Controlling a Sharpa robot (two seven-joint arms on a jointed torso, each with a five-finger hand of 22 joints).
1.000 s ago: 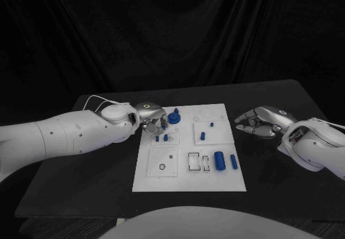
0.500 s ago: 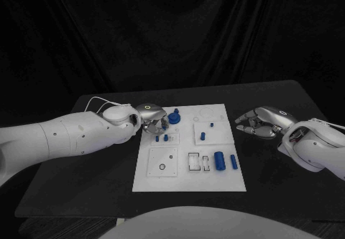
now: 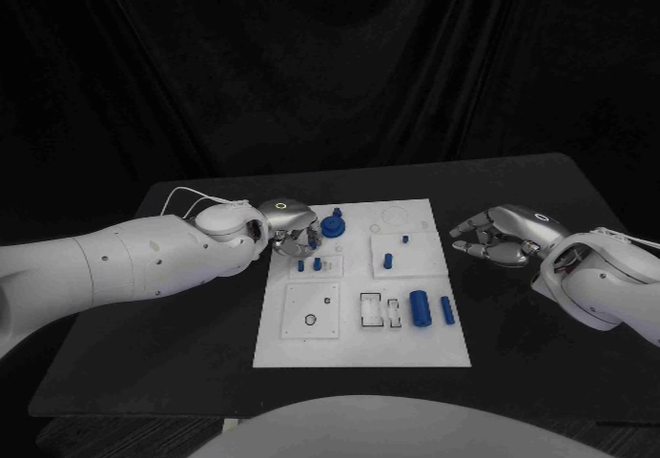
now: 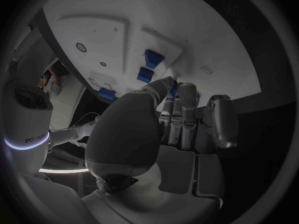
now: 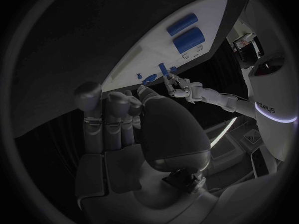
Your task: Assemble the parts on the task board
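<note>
Against the picture half a second back, almost nothing differs: the left arm and the left robot hand (image 3: 292, 229) keep their place at the far left corner of the task board (image 3: 360, 348), and the right robot hand (image 3: 498, 234) stays off the board's right edge, over the black tabletop (image 3: 165, 363).

Writing: none legible on the board or the parts.

Nearest on the board, the front row: a flat panel with a small oval hole (image 3: 312, 319), then a framed slot (image 3: 373, 310), then a thick blue cylinder (image 3: 421, 308) lying just beside a thinner blue pin (image 3: 447, 309).
Middle: a short blue peg (image 3: 388, 259) on the right panel.
Far left: a low, round blue part (image 3: 336, 222) lies flat just beside the left robot hand.

Left robot hand: fingers (image 4: 187, 97) curled down onto the board with blue showing at the tips; whether it clamps a part, cannot tell, the contact is hidden by the fingers.
Right robot hand: fingers (image 5: 106, 115) loosely curled, apart, nothing in them.
</note>
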